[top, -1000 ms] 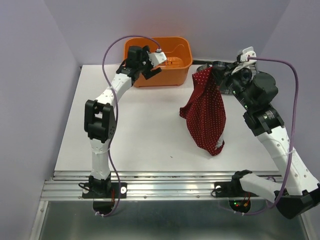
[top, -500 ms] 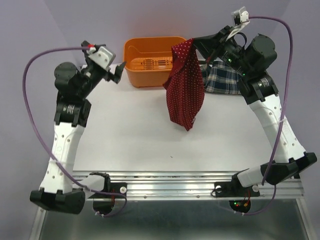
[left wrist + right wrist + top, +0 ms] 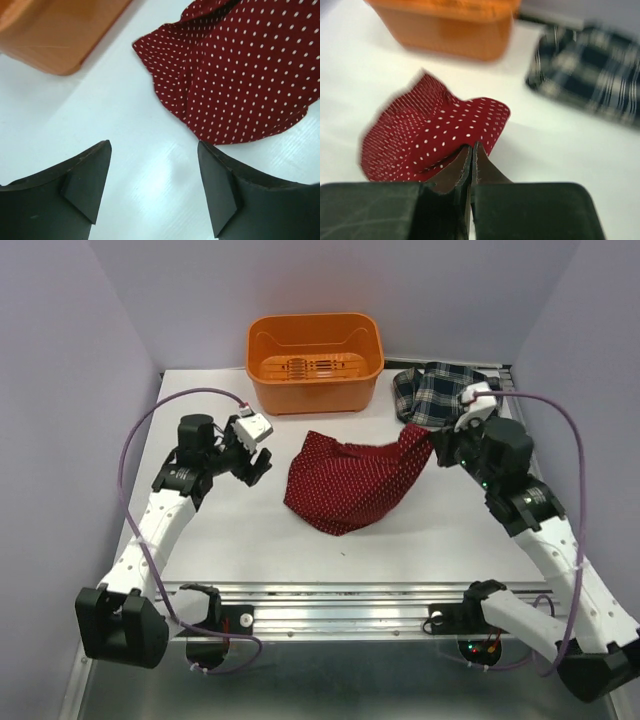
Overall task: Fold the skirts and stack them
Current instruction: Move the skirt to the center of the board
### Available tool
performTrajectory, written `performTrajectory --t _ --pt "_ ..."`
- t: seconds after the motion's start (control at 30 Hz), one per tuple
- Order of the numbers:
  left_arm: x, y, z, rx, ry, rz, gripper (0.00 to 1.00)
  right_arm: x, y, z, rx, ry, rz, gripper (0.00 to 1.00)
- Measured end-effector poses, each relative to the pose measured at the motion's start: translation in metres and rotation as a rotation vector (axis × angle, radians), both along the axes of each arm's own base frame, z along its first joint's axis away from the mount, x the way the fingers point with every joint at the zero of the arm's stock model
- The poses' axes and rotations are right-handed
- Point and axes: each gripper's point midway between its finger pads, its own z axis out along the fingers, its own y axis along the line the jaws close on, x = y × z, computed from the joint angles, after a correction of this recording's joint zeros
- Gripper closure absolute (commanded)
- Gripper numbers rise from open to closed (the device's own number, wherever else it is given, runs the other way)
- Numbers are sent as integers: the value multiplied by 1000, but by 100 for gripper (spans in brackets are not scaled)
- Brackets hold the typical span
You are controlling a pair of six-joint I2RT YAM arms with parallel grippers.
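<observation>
2 right fingers (image 3: 449,175) pinch red skirt (image 3: 345,485) corner.

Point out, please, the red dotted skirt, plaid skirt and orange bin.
red dotted skirt (image 3: 345,485): top view, cloth middle.
plaid skirt (image 3: 430,395): top view, cloth middle.
orange bin (image 3: 315,397): top view, near wall.

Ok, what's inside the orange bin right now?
From above, the orange bin shows only its own slotted floor, no cloth. Its near wall hides a strip of floor just behind it.
</observation>
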Motion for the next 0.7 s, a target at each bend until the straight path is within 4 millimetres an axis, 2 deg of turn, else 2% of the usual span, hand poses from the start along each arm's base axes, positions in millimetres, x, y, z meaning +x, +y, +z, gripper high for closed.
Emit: performTrajectory --t 0.07,0.17,0.2,0.23,0.27,0.37,0.5,0.53,0.57,0.6,0.7 --pt "-1 -11 -20 31 51 -54 33 6 -8 -63 -88 134 -44 99" --pt "-11 -39 -50 93 101 -175 34 12 -16 -143 -208 326 -78 99" --pt "-16 -47 -59 113 109 -217 34 14 -18 -163 -242 380 -84 99" --pt "-24 -59 -70 134 130 -265 32 15 -19 -171 -258 401 -89 99" --pt "-30 -67 -80 155 145 -307 26 19 -20 -178 -271 419 -96 99" --pt "-37 -80 -101 202 179 -379 18 26 -20 -179 -274 426 -103 99" --pt "-34 -84 -134 275 228 -394 20 36 -16 -157 -240 374 -88 99" --pt "-30 -84 -145 294 240 -385 20 37 -13 -146 -224 347 -74 99" --pt "-25 -84 -147 300 234 -371 21 37 -12 -141 -216 335 -68 99" --pt "-20 -84 -160 314 265 -351 20 36 -10 -134 -209 319 -57 99" --pt "0 -87 -173 315 296 -289 19 28 -7 -113 -187 263 -22 99"
